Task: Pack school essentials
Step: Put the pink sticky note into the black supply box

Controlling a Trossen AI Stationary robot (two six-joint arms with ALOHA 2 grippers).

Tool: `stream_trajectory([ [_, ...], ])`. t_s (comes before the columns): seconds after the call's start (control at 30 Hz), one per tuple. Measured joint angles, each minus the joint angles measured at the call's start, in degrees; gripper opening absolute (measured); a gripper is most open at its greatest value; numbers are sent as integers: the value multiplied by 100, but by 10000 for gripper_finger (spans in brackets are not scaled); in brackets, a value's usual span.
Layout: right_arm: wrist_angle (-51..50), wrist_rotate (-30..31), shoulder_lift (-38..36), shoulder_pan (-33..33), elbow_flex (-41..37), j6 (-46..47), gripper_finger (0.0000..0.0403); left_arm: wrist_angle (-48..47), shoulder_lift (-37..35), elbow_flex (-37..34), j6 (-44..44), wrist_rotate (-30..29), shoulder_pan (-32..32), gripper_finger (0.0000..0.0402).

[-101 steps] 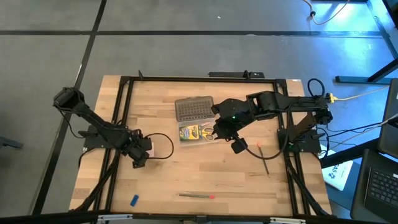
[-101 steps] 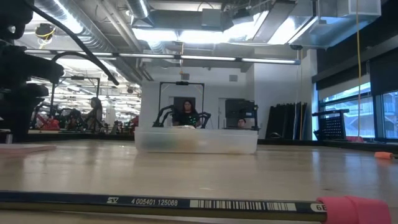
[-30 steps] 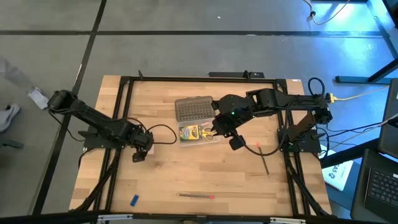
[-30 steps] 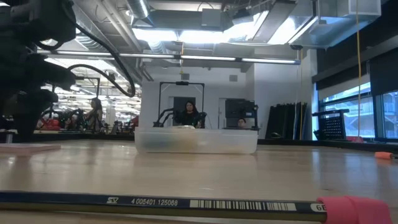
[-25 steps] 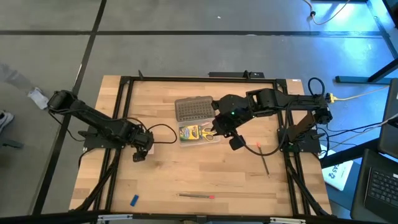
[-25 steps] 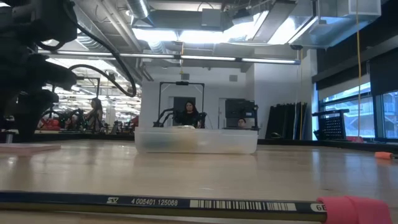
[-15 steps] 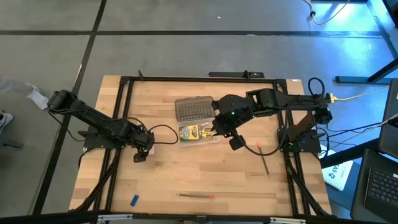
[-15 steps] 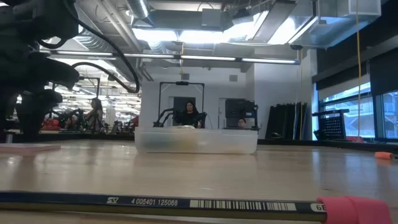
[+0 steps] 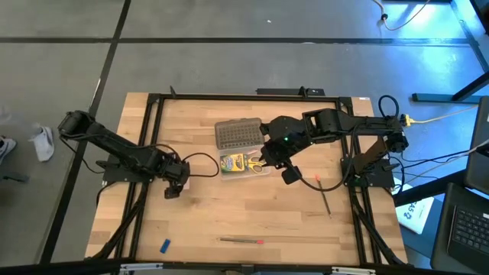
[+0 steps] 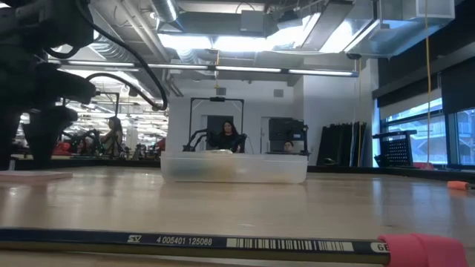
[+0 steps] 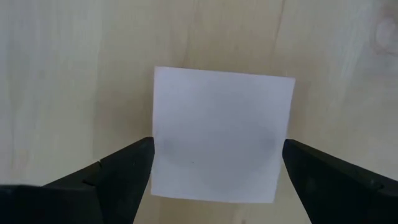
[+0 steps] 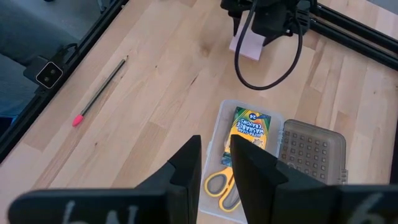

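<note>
- Since the earlier frame the left tool (image 9: 173,189) has been sliding inward along the bench (image 9: 229,214) and is now hanging right over the notepad (image 11: 222,135); the right arm has hardly been shifting.
- Nearest, a pencil (image 10: 193,241) is lying across the bench's front edge.
- The left tool is standing released, its fingers (image 11: 118,171) straddling the flat, square notepad, ready for a straight descent.
- Farther off, the right tool (image 9: 265,163) is hovering over the case (image 9: 243,163), its jaws nearly together and grasping nothing, with the crayon box (image 12: 249,127) and scissors (image 12: 221,186) already lying inside.
</note>
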Motion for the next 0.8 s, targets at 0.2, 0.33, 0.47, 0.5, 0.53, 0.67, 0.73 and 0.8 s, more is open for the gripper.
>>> stream_trajectory([
  [0.2, 0, 0, 0, 0, 0, 0, 88, 246, -11, -222, -15, -2, -2, 349],
  [0.33, 0, 0, 0, 2, 0, 1, 88, 259, -13, -244, -15, -2, -2, 349],
  [0.47, 0, 0, 0, 0, 0, 2, 88, 268, -11, -250, -38, -20, -2, 349],
  [0.5, 0, 0, 0, 0, 0, 0, 88, 271, -11, -250, -53, -53, -3, 349],
  [0.53, 0, 0, 0, 0, 0, 2, 88, 279, -11, -253, -70, -97, -3, 349],
  [0.67, 1, 0, 0, 2, 0, 2, 88, 286, -9, -257, -51, -150, 0, 349],
  [0.73, 17, 0, 0, 2, 0, 2, 88, 286, -9, -259, -57, -153, 0, 349],
  [0.8, 66, 0, 0, 2, 1, 2, 88, 286, -9, -259, -58, -155, 0, 349],
])
